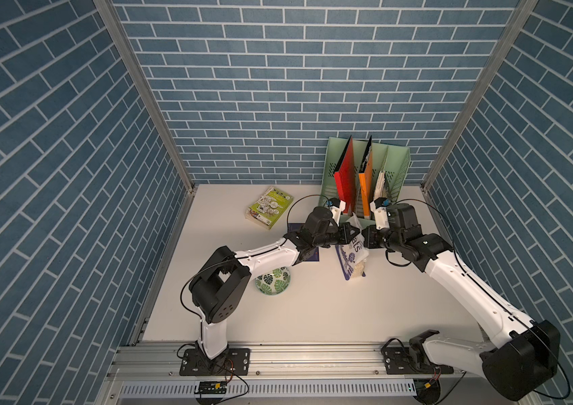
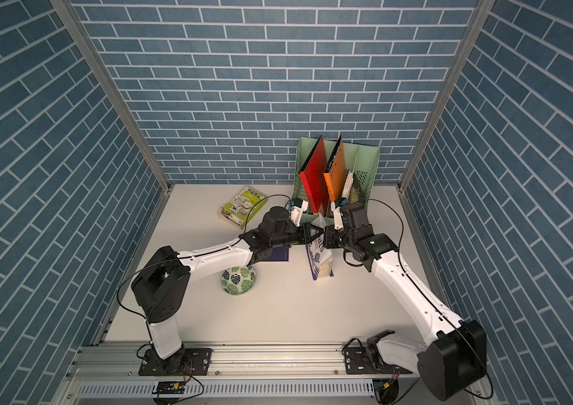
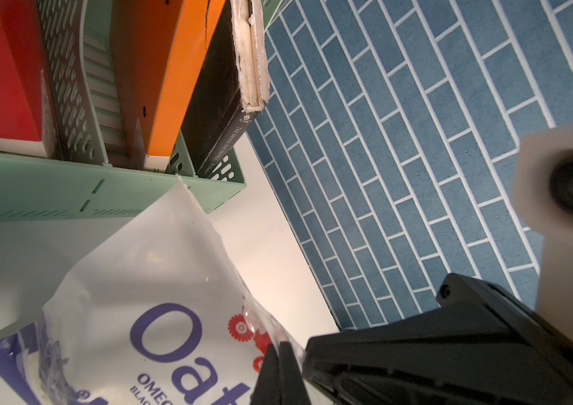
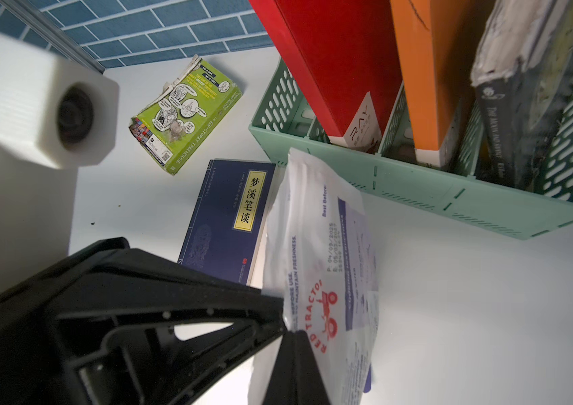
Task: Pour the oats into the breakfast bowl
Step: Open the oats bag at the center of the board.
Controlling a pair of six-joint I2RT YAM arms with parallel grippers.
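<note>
**Both tools pinch the top of the oats pouch**

The left tool (image 1: 354, 234) and the right tool (image 1: 365, 242) meet from opposite sides at the upper part of the oats pouch (image 1: 352, 261). Each is closed narrow on the pouch film; both wrist views show the fingers (image 3: 279, 371) clamped on its edges. The pouch stands upright in front of the mint file rack (image 1: 397, 164), and pale oats (image 1: 355, 271) show through its lower part. Whether its base touches the white surface (image 1: 313, 308) I cannot tell. The breakfast bowl (image 1: 273, 282) sits on the surface apart from the pouch, partly under the left arm. A dark blue book (image 4: 225, 217) lies beside the pouch, and a green book (image 1: 270, 207) lies farther back
</note>
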